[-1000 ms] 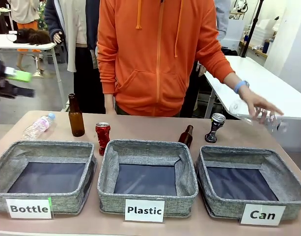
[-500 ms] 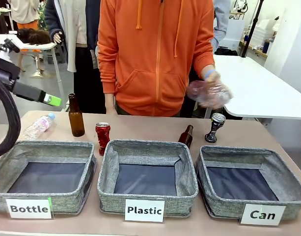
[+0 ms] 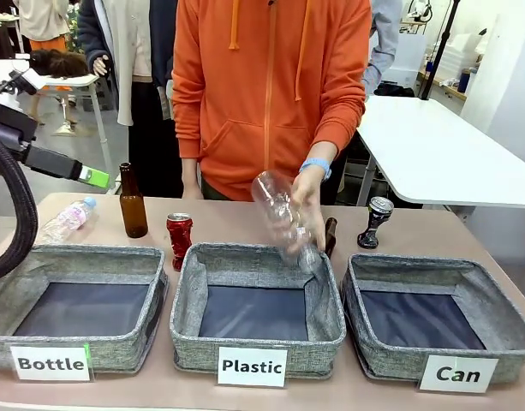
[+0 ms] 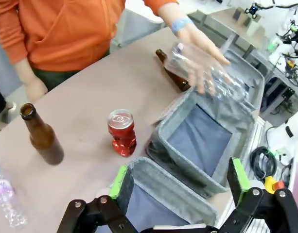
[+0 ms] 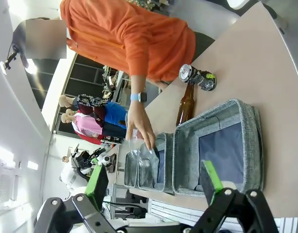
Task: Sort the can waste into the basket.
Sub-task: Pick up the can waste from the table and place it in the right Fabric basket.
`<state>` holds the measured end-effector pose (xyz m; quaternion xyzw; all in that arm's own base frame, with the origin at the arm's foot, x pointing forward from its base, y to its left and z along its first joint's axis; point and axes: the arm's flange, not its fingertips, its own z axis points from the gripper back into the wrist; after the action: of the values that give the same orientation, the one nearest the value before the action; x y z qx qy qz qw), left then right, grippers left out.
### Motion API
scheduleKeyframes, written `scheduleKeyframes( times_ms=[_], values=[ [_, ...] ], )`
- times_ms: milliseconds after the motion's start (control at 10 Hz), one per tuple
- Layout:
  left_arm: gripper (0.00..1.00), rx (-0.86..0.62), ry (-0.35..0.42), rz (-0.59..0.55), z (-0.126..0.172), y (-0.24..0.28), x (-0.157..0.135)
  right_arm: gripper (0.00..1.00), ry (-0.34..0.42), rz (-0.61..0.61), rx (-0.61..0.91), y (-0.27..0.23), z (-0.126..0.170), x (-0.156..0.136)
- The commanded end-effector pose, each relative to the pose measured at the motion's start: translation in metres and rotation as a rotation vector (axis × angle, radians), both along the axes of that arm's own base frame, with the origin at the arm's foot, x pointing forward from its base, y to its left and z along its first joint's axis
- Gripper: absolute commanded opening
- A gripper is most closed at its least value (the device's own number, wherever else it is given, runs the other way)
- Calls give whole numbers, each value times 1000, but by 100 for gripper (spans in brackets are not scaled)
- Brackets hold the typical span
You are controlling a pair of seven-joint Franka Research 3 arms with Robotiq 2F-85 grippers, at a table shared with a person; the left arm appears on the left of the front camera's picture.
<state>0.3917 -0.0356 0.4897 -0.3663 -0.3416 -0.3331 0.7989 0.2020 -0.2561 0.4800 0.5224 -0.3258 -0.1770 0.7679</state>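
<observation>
two cans unsorted on the table (image 3: 236, 221) — red can (image 3: 179, 238) beyond the plastic bin (image 3: 183, 295), black can (image 3: 378, 221) just beyond the can basket (image 3: 353, 295). left gripper (image 4: 178, 174), right gripper (image 5: 152, 177): spread, empty. step: approach; next, reach over, pinch one can.

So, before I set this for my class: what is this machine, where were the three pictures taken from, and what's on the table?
This is a two-armed robot at a table, facing a person in an orange hoodie. The front picture looks across the table from the robot's side. The other two come from cameras on its wrists, looking along the left gripper and right gripper, both open and empty. Three grey baskets sit in a row: Bottle basket, Plastic basket, Can basket. Behind them are a red can, a black can, a brown bottle and a second brown bottle; a small bottle lies at the left. The person's hand holds a clear bottle at the Plastic basket's far rim.
</observation>
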Motion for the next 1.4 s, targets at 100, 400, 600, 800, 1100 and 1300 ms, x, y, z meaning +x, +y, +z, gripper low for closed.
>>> scheduleKeyframes(
  times_ms=[100, 400, 600, 800, 1100, 1300],
  values=[
    [100, 9, -133, 17, -24, -28, 14, 100, -37, 1, -2, -2, 2, 2],
    [100, 42, -124, -43, -37, -19, 23, 100, -37, 1, -2, -2, 2, 2],
    [100, -26, -157, -110, -23, 20, -3, 100, -37, 1, -2, -2, 2, 2],
    [100, -48, -204, -129, -22, 57, -29, 100, -37, 1, -2, -2, 2, 2],
    [100, -49, -193, -167, -35, 42, -25, 100, -37, 1, -2, -2, 2, 2],
    [100, 46, -195, -176, -59, -1, 5, 100, -37, 1, -2, -2, 2, 2]
  ],
)
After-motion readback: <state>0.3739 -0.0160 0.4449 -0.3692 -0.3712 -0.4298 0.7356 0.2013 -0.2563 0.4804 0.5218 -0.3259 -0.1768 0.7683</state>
